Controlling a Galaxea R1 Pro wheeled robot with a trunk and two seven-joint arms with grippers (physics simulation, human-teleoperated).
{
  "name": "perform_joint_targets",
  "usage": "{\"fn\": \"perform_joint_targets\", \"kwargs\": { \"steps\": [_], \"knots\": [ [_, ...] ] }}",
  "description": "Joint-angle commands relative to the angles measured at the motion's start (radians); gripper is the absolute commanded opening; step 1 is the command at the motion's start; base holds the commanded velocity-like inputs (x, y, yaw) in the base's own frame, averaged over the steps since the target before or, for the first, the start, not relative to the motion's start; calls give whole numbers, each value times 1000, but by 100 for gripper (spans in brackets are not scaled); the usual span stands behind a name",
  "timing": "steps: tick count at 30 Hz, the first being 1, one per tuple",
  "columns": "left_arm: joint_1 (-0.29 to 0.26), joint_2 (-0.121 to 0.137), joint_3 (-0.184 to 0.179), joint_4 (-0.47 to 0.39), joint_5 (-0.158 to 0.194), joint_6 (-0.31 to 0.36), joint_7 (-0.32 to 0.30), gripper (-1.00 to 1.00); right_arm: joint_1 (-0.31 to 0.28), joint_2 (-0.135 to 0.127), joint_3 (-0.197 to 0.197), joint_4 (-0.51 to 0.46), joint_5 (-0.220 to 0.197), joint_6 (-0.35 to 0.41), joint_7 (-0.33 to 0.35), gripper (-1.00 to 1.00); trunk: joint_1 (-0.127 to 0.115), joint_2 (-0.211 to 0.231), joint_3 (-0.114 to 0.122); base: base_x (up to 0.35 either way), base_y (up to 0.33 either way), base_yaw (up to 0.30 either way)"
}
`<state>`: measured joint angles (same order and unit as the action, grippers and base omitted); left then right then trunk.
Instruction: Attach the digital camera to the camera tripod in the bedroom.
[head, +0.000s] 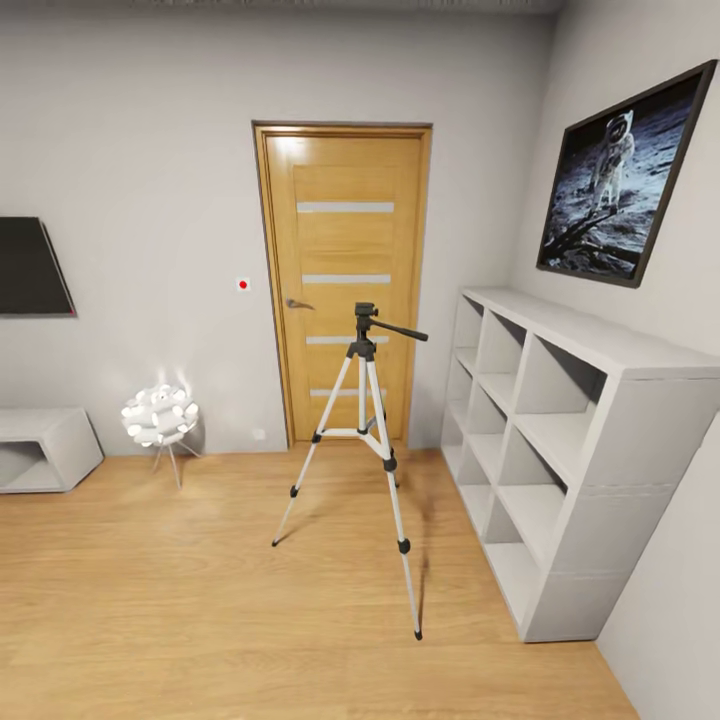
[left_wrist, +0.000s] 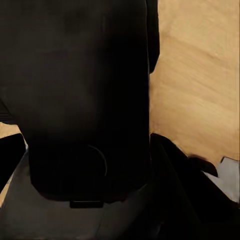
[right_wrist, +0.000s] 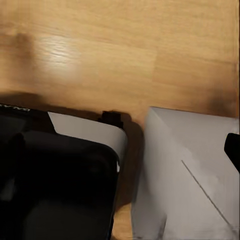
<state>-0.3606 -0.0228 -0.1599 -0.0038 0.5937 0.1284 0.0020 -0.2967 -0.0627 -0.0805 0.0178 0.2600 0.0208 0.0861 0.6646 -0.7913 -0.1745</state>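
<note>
The camera tripod (head: 366, 400) stands on the wood floor in the middle of the bedroom, in front of the oak door (head: 345, 250). It has silver legs, a black head and a pan handle pointing right. In the left wrist view a black boxy body, apparently the digital camera (left_wrist: 85, 100), sits very close between the dark fingers (left_wrist: 172, 165) of my left gripper (left_wrist: 90, 160). Its lens and red button are hidden. The right wrist view looks down at the floor beside my own base, with a dark fingertip (right_wrist: 233, 149) at the edge and nothing held.
A white cube shelf (head: 560, 440) lines the right wall under the astronaut picture (head: 625, 175). A white ball-shaped lamp (head: 160, 415) and a low grey cabinet (head: 45, 450) stand at the left, below a dark screen (head: 30, 268). Open floor lies between me and the tripod.
</note>
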Motion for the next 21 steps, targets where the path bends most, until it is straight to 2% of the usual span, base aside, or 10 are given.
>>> {"fn": "perform_joint_targets", "kwargs": {
  "steps": [1,6,14,21],
  "knots": [
    [13,-3,-10,0,-1,-7,0,-100,14,0,-9,4,9,-12,-6,100,-4,6,2,0,0,0],
    [76,-8,-10,3,-33,-51,0,-100,115,-1,-10,14,7,-85,-33,100,-23,41,18,0,0,0],
    [86,-9,-10,4,-39,-56,0,-100,133,-7,-21,15,3,-100,-39,100,-54,97,43,0,0,0],
    [87,-11,-10,4,-53,-56,-1,-100,135,-9,-32,11,-19,-103,-50,100,-80,146,65,0,0,0]
  ]
}}
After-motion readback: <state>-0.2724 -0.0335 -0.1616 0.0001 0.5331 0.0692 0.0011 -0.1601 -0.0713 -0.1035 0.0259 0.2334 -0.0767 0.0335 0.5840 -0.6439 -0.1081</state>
